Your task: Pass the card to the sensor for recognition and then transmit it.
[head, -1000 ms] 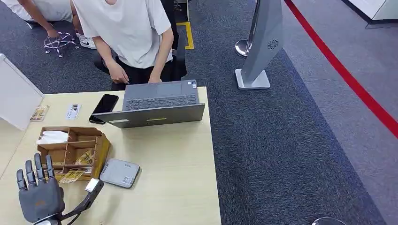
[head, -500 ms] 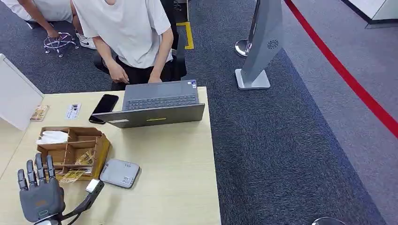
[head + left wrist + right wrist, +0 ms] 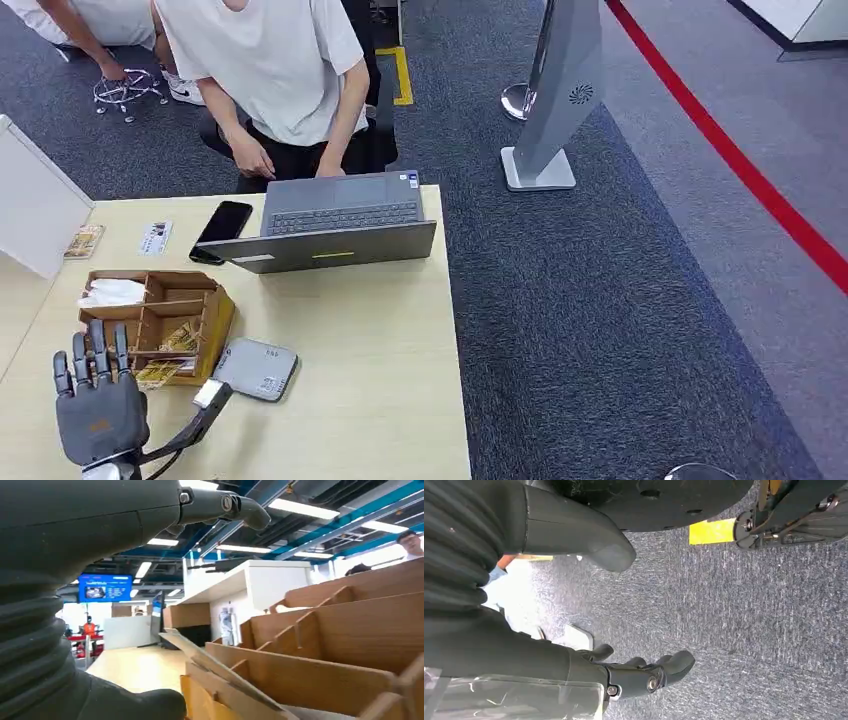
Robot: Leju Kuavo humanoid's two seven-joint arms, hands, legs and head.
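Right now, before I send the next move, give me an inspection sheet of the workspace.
Surface: light wooden table.
Job's things: cards in wooden organizer; grey sensor box beside it.
Clutter: laptop, black phone, small cards near table's far edge.
Robot hands: left robot hand raised before the organizer, fingers spread, holding nothing; right robot hand hanging over carpet.
Cables: black cable at the left robot hand's wrist.
Surroundings: seated person at laptop, grey floor stand, red floor line.
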